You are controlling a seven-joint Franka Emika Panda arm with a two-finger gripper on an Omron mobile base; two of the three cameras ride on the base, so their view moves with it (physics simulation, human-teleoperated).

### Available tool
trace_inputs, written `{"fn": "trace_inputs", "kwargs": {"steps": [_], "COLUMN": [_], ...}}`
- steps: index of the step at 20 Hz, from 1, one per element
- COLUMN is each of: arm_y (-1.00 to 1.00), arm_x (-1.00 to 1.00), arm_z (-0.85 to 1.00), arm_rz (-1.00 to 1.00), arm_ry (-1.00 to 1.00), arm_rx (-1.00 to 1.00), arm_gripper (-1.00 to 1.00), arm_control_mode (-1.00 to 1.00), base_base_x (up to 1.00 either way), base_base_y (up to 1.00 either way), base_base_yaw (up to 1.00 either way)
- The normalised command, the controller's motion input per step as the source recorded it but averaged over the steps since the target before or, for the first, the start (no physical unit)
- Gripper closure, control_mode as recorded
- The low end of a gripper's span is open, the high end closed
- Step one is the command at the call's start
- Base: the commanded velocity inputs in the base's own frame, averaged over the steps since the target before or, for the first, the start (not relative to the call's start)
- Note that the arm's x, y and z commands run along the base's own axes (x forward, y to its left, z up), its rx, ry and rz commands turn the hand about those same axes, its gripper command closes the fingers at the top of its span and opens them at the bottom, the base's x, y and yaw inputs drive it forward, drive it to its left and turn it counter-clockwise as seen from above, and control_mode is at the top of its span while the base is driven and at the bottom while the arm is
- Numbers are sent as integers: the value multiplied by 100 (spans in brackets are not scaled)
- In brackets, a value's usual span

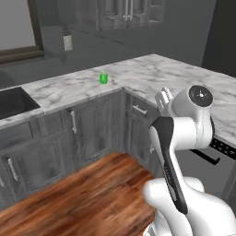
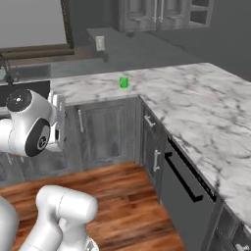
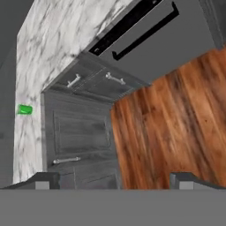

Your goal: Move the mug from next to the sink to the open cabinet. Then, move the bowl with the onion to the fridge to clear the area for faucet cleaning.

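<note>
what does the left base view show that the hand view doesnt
Left base view alone: the black sink at the left edge, a wall outlet and the wall cabinets above. Hand view alone: the open gripper, its finger tips standing wide apart over the floor. Both: the green mug on the marble counter, the grey base cabinets and the wood floor.

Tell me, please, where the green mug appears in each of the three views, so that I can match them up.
Left base view: the mug stands upper centre on the marble counter, near its inner corner.
Right base view: the mug stands upper centre, at the same corner of the counter.
Hand view: the mug lies at the left edge, on the marble strip.
Shared landmark: the counter's inner corner above the grey base cabinets.
</note>
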Motion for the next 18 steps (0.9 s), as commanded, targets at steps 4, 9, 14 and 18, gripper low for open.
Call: {"fn": "trace_inputs", "kwargs": {"steps": [4,9,14,18], "arm_y": [0,0,0,0], "arm_x": [0,0,0,0], "arm_z": [0,0,0,0], "arm_rz": [0,0,0,0], "arm_ry": [0,0,0,0], "arm_rx": [0,0,0,0], "arm_gripper": [-100,-100,-100,-100], "arm_control_mode": [100,100,100,100], "base_base_x": [100,100,100,100], "base_base_y": [0,0,3,24], "base_base_yaw": [-13,-15,-17,-17]}}
